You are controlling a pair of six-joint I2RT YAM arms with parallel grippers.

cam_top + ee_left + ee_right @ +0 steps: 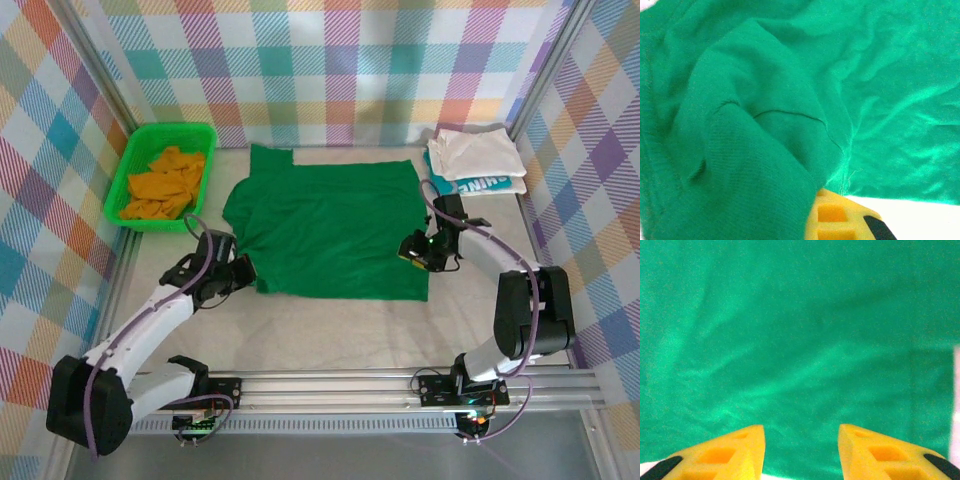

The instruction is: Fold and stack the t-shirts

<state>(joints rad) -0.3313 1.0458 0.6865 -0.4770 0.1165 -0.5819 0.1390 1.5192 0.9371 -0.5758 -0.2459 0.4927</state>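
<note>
From the top view, the dark green t-shirt [330, 230] lies spread flat in the middle of the table [330, 330], between your two arms. The left gripper [238, 268] sits at its near left corner, below the sleeve, and the right gripper [410, 250] at its right edge. The orange t-shirt [165, 185] waits in the basket [165, 127]. The white t-shirt [475, 152] lies folded on the teal t-shirt [490, 185] at the far right.

In the left wrist view, the dark green t-shirt [880, 100] is bunched up over one yellow finger [840, 220]. The fingers are closed. It seems they pinch a fold of this cloth, though the pinch itself is hidden. If the pinch has taken only a thin ridge, it can slip out when you lift. If it has taken the sleeve together with the body, the fold will come crooked.

In the right wrist view, the right gripper [801, 427] stands with its fingers apart and nothing between them, just before the hem of the dark green t-shirt [800, 330]. If you raise the left side now, the shirt will drag and twist. Closing too early catches only the table.
</note>
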